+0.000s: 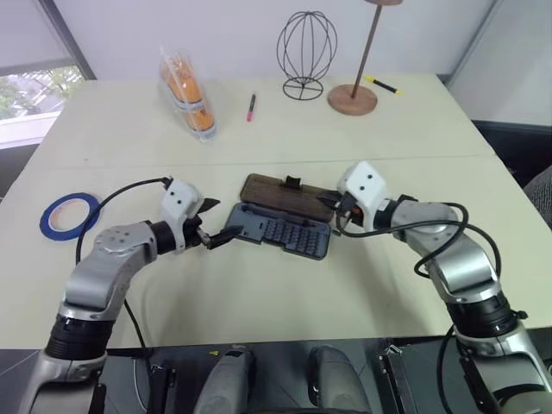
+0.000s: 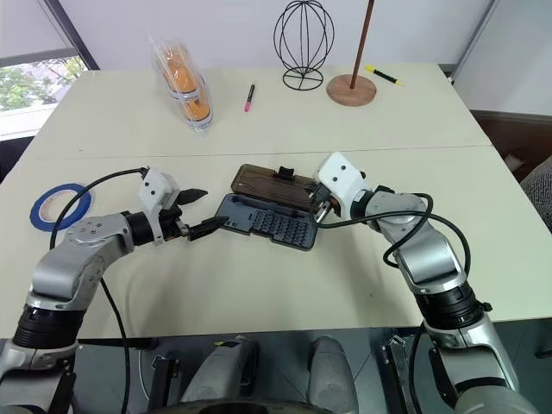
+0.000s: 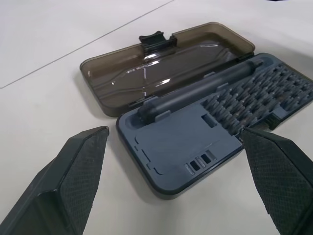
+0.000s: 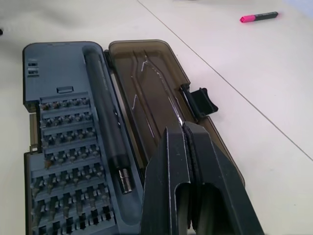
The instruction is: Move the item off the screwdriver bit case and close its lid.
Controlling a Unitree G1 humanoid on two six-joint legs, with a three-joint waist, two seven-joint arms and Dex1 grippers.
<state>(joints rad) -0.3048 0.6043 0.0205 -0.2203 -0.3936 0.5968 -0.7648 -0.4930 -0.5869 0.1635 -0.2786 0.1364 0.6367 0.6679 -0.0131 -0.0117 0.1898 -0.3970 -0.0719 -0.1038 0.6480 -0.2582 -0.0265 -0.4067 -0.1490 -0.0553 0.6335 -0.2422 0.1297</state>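
Observation:
The screwdriver bit case [image 1: 280, 231] lies open at the table's middle, with rows of bits and a dark driver handle inside. Its smoky-brown lid [image 1: 280, 191] is folded flat on the table behind it, latch tab pointing away from me. The item, a blue tape roll [image 1: 71, 213], rests on the table far to the left, apart from the case. My left gripper [image 1: 221, 222] stands open at the case's left end, its fingers [image 3: 78, 171] spread wider than that end. My right gripper [image 1: 330, 203] is shut and empty, its tip over the lid's right end [image 4: 151, 83].
At the back of the table stand a wire globe ornament [image 1: 306, 52] and a wooden stand with a round base [image 1: 352, 99]. A pink marker [image 1: 251, 107], a yellow marker [image 1: 380, 84] and a clear pack of orange things [image 1: 185, 93] lie there too.

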